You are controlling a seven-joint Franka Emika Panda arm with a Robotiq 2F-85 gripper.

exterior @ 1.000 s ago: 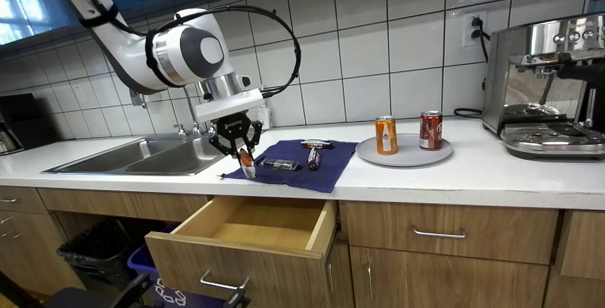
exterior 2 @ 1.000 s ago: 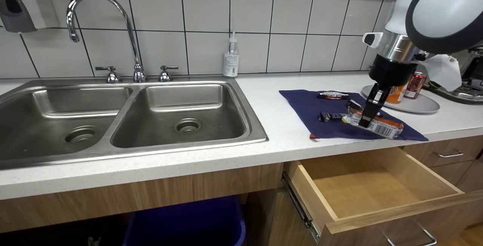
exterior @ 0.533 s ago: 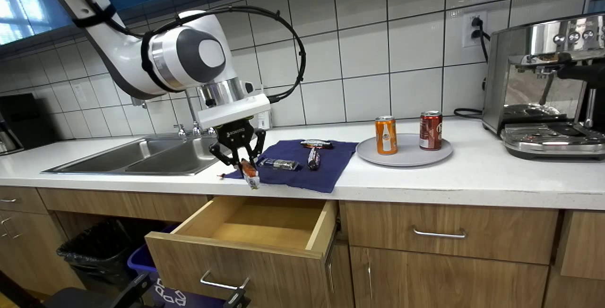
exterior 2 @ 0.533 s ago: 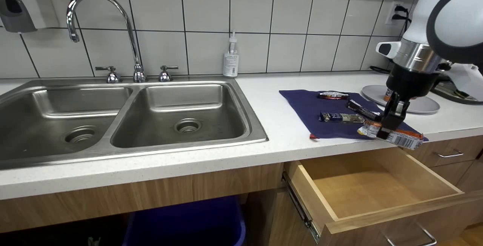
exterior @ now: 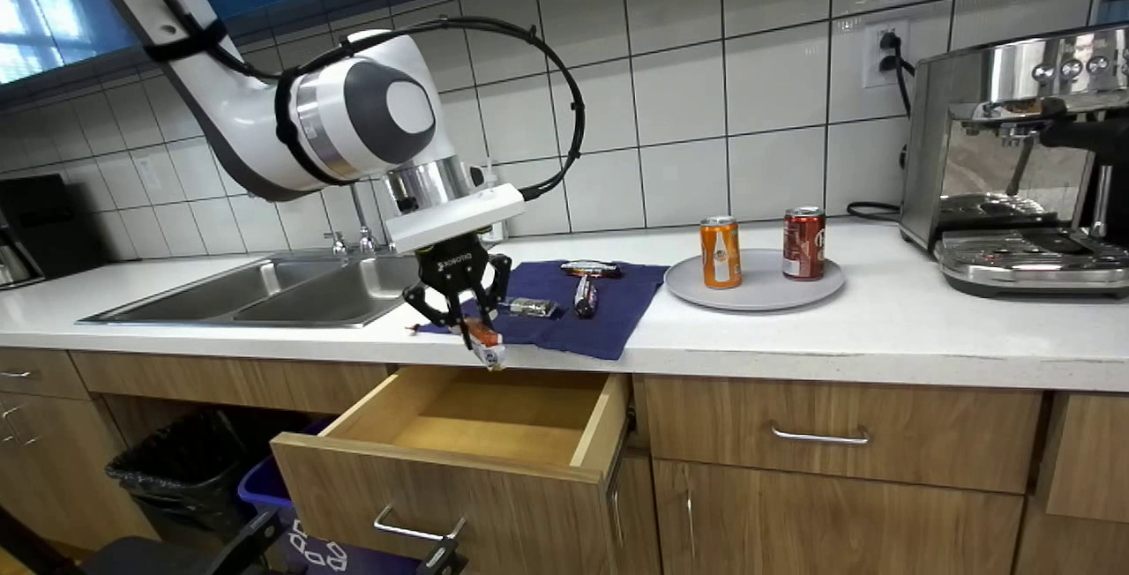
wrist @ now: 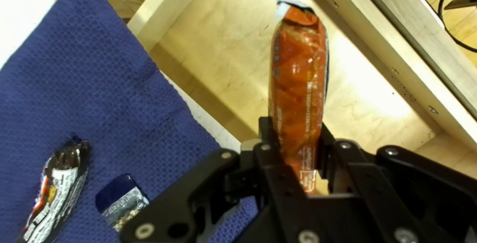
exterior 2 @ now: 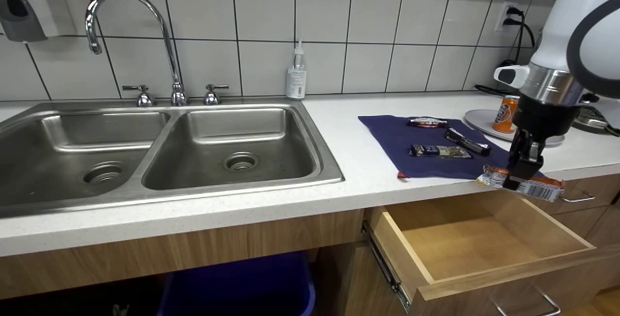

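Observation:
My gripper (exterior: 479,328) is shut on an orange-and-white wrapped bar (wrist: 298,75), which also shows in both exterior views (exterior: 488,347) (exterior 2: 542,189). One finger lies on each side of the bar. The bar is held in the air, tilted, by the counter's front edge. In the wrist view it lies over the open wooden drawer (wrist: 223,49), whose bare floor shows in an exterior view (exterior 2: 489,238). A blue cloth (exterior 2: 387,136) lies on the counter beside the gripper. On it are three wrapped bars: one at the back (exterior 2: 427,122), a dark one (exterior 2: 467,141) and a blue-and-silver one (exterior 2: 440,151).
A grey plate (exterior: 767,300) carries an orange can (exterior: 721,253) and a red can (exterior: 803,244). A coffee machine (exterior: 1032,160) stands right of it. A double sink (exterior 2: 160,156), a faucet (exterior 2: 178,94) and a bottle (exterior 2: 296,81) are also here. A small red scrap (exterior 2: 402,175) lies by the cloth.
My gripper has carried the orange bar rightward and down in the exterior views, from over the cloth to the counter's front edge by the drawer. The other bars and the drawer have not moved.

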